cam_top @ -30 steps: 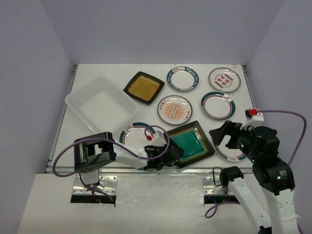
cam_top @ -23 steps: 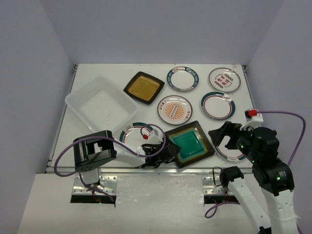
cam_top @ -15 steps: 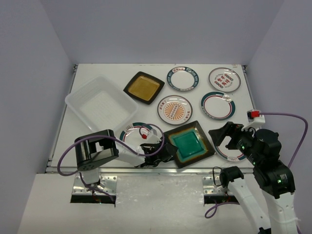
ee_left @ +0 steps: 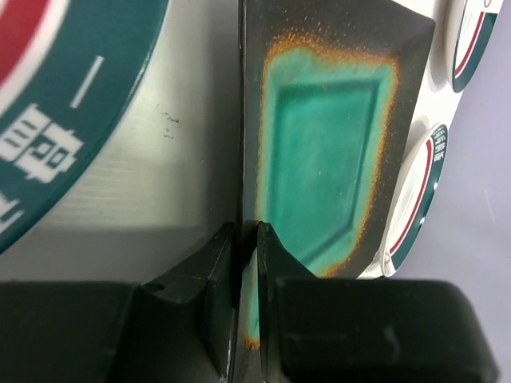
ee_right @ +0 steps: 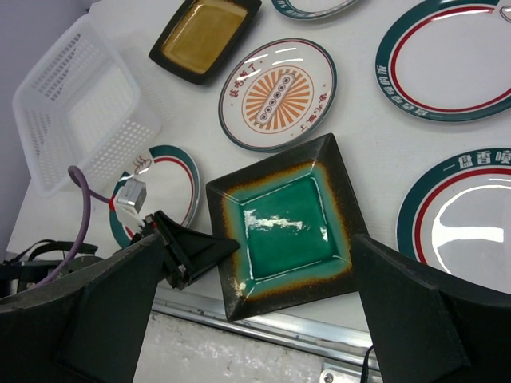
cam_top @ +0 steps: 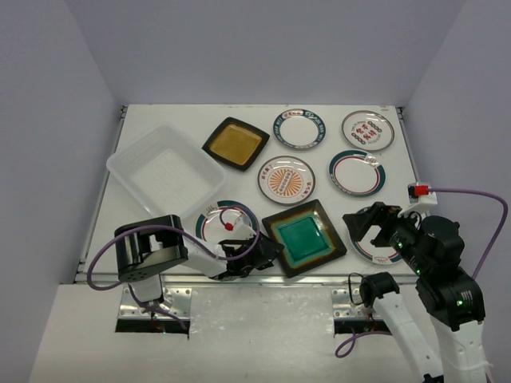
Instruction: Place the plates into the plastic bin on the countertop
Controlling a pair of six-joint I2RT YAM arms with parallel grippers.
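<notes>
Within the last second the left arm's fingers point(ee_left: 211, 271) have gone from spread to clenched on the near-left rim of the teal square plate point(cam_top: 305, 237). The plate lies at the near edge of the surface point(cam_top: 192, 120), around its middle, and has turned slightly. The grasp looks made, so straightening the plate on the surface likely comes next. The plastic bin point(cam_top: 136, 144) at the far-left holds no plates. The right arm's fingers point(ee_right: 104, 303) stay wide, grasping nothing, above a green-rimmed round plate point(ee_right: 467, 223).

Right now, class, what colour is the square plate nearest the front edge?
Square plate: teal centre, orange fringe, dark rim; best in right wrist view.
</notes>
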